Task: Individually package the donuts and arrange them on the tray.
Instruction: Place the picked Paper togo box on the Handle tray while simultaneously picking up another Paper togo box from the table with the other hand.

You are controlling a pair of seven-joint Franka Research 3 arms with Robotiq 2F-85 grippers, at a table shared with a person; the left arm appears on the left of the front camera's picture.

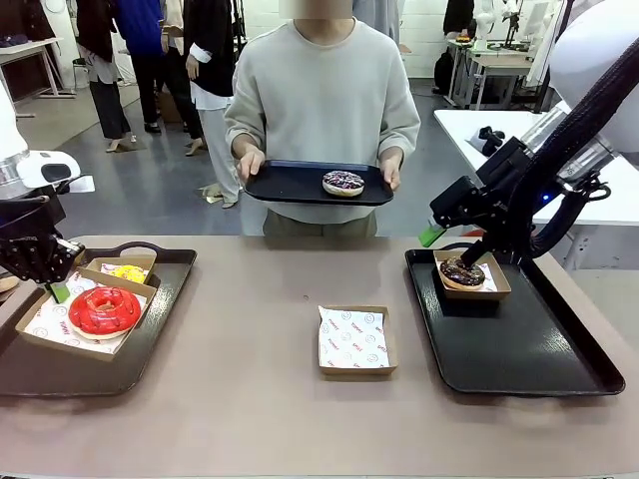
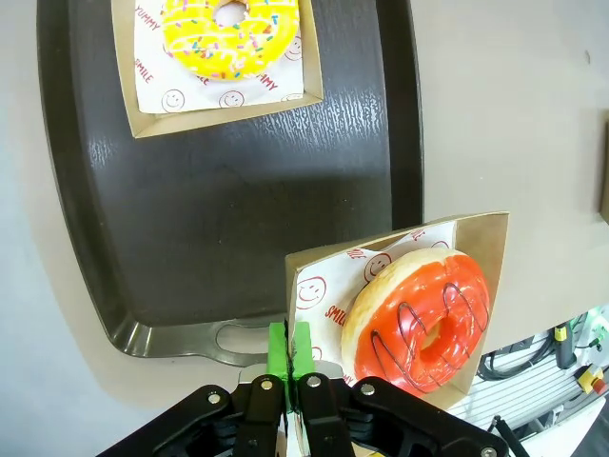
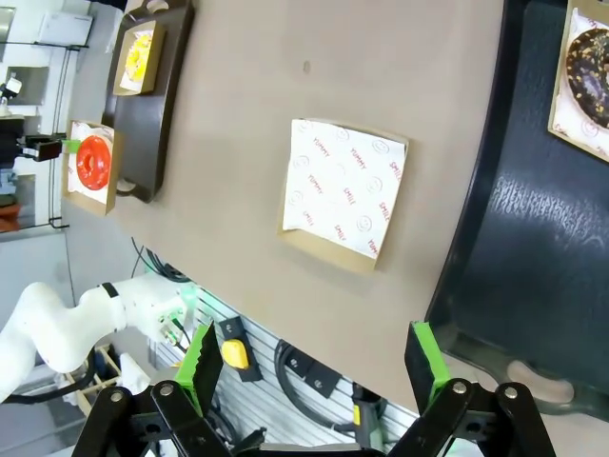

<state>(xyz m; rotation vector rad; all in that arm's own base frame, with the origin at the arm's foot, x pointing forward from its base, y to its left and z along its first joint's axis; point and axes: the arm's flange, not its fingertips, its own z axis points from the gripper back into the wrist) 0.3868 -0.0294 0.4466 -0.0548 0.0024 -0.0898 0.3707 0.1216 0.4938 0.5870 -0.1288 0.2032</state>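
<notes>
Soft, sticky-glazed red donut (image 2: 419, 319): the left hand (image 2: 288, 347) wisely pinches its stiff box (image 2: 481, 228) by the rim; the right hand (image 3: 312, 343) stands wide.

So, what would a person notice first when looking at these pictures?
The glossy red donut in its box, pinched at its side by the left gripper and overhanging the edge of the left tray. At the far side a person holds a black tray with the sprinkled donut, while the right gripper hangs open near the chocolate donut on the right tray.
</notes>
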